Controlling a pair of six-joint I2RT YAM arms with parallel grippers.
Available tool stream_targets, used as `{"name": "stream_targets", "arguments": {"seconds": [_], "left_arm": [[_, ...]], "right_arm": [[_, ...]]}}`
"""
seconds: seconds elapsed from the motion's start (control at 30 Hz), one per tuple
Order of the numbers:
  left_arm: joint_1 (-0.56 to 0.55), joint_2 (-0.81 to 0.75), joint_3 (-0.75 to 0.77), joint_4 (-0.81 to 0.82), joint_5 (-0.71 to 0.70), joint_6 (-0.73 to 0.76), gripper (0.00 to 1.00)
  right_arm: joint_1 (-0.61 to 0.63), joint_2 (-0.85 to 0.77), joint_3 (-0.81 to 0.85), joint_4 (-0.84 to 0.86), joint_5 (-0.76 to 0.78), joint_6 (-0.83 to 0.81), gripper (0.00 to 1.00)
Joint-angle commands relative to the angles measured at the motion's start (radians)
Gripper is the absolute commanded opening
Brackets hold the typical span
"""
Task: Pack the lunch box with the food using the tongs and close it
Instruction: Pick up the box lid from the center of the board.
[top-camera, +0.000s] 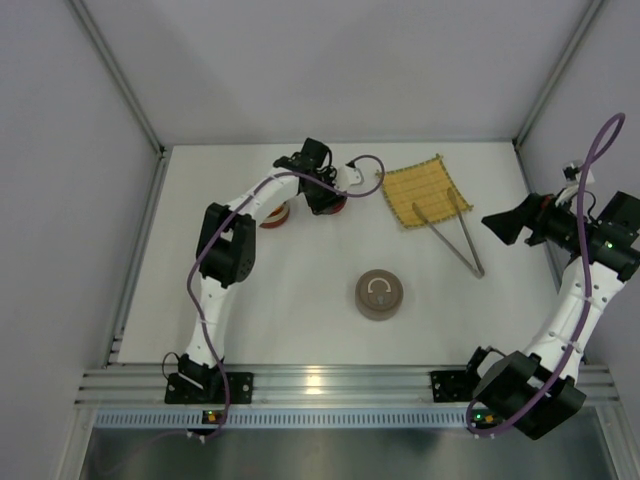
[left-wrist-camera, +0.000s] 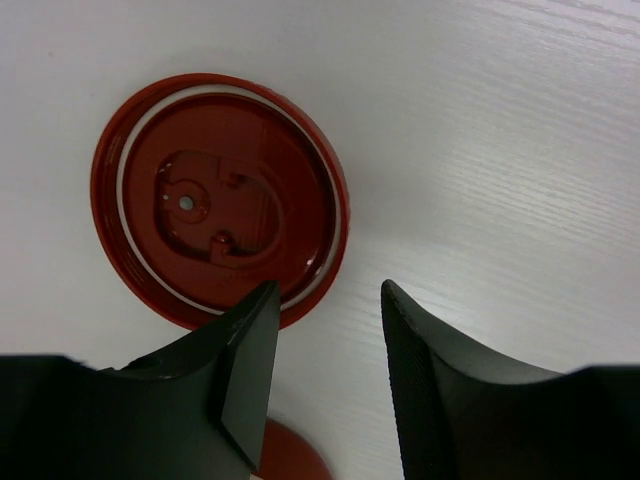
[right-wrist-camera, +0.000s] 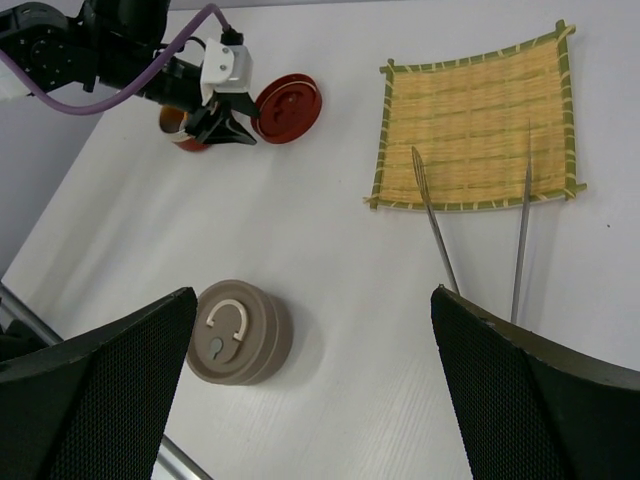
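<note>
- Yellow woven bamboo mat (right-wrist-camera: 475, 130): the slim silvery metal tongs (right-wrist-camera: 440, 240) lie with both tips on it and the joined end off it, toward the right arm. A careless lift could drag the mat along.
- Right gripper (right-wrist-camera: 312, 300): jaws spread wide and empty, hovering short of the tongs. The thin arms lie flat on the table and may slip from the pads.
- Brown round tin with a hoop handle (top-camera: 379, 294): closed, mid-table. A low reach across could knock it.
- Dark red round plastic lid (left-wrist-camera: 220, 200): lies inner face up at the far side.
- Left gripper (left-wrist-camera: 328, 330): about half open, holding nothing, one finger over the lid's rim. Closing here could skid the lid into the red-orange round container (top-camera: 275, 216) just beside it.
- Food: no piece can be made out, so a tongs approach has no sure target.
</note>
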Motion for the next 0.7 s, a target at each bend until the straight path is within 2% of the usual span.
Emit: {"name": "stream_targets", "arguments": {"seconds": [0.0, 0.23, 0.67], "left_arm": [[0.034, 0.024, 0.075, 0.078, 0.089, 0.064, 0.50], [0.039, 0.055, 0.080, 0.031, 0.142, 0.134, 0.45], [0.039, 0.130, 0.145, -0.129, 0.212, 0.144, 0.33]], "right_arm": [[0.005, -0.015, 0.010, -0.048, -0.007, -0.084, 0.99], [0.008, -0.005, 0.025, -0.090, 0.005, -0.134, 0.99], [0.013, 0.014, 0.033, -0.143, 0.008, -0.196, 1.00]]}}
